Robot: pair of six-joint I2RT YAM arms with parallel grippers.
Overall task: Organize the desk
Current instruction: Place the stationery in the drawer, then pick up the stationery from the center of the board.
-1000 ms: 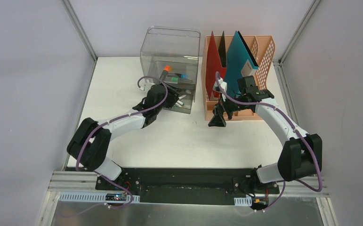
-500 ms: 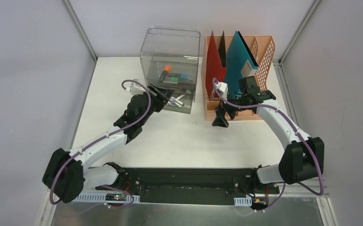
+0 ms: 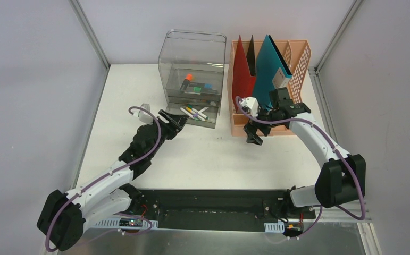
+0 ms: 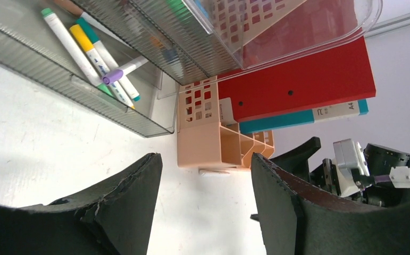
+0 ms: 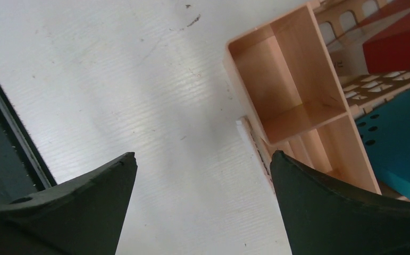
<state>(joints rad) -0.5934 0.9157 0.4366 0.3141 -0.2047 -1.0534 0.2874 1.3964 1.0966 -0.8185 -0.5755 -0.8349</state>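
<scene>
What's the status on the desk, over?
Left gripper open, empty. Right gripper open, empty, beside peach plastic file rack. Flat white desk: coloured markers in clear plastic drawer box.

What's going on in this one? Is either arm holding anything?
Two robot arms are tidying the desk, and neither holds anything. The left gripper is open just in front of the clear drawer box, whose bottom drawer stands pulled out with markers lying in it. The right gripper is wide open over the desk at the front of the peach file rack, which has a red folder and a teal folder standing in it.
</scene>
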